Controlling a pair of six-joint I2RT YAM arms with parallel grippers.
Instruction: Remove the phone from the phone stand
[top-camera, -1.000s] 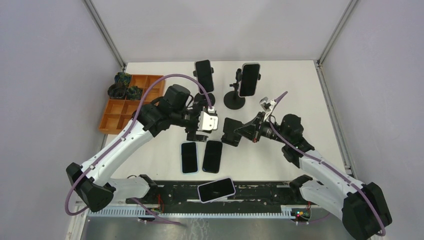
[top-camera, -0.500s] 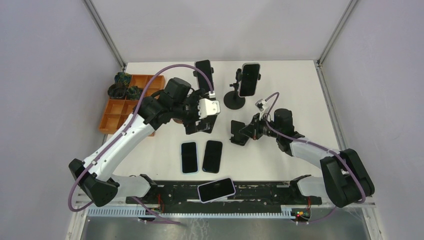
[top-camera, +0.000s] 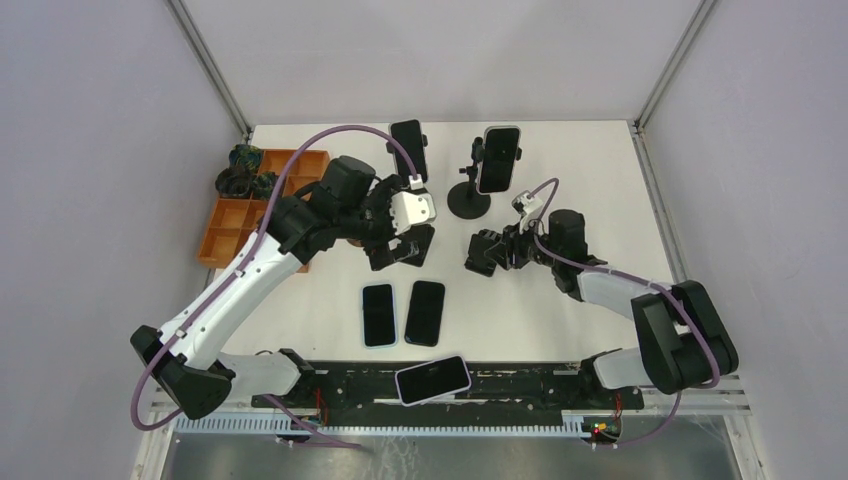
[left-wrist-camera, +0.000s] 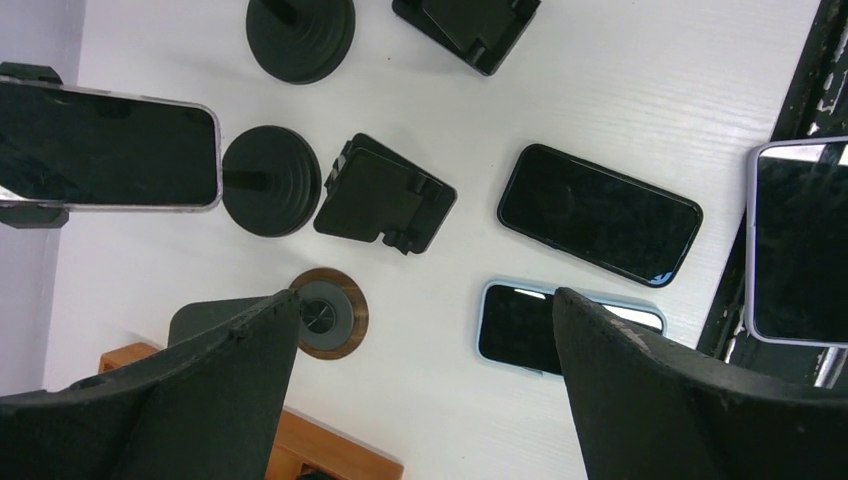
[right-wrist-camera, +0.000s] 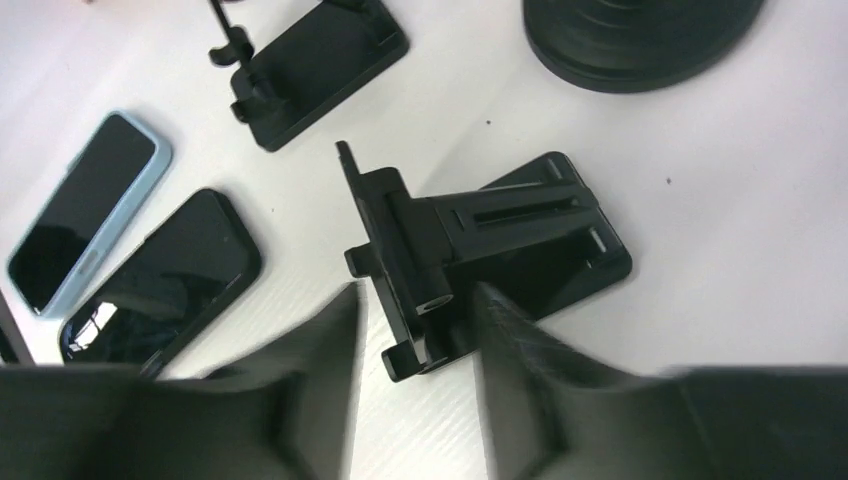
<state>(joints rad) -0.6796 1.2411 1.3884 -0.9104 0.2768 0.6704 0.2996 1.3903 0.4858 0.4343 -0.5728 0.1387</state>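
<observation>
Two phones stand clamped on pole stands at the back: a black phone (top-camera: 407, 150) and a white-cased phone (top-camera: 499, 158) over a round base (top-camera: 468, 200). In the left wrist view one clamped phone (left-wrist-camera: 100, 143) shows at far left beside its round base (left-wrist-camera: 270, 180). My left gripper (top-camera: 403, 250) (left-wrist-camera: 425, 300) hangs open above the table, holding nothing. My right gripper (top-camera: 487, 250) (right-wrist-camera: 415, 300) is low over a small black folding stand (right-wrist-camera: 480, 240) that rests on the table. Its jaws are parted on either side of the stand's upright plate.
Two phones (top-camera: 378, 314) (top-camera: 425, 312) lie flat in front, and a white-cased one (top-camera: 433, 379) lies on the black rail. A second folding stand (left-wrist-camera: 385, 195), a wood-ringed disc (left-wrist-camera: 325, 312) and an orange compartment tray (top-camera: 255, 205) sit to the left.
My right gripper carried the folding stand back and to the right, lowered it to the table, and its jaws came apart. My left gripper rose and shifted slightly toward the back.
</observation>
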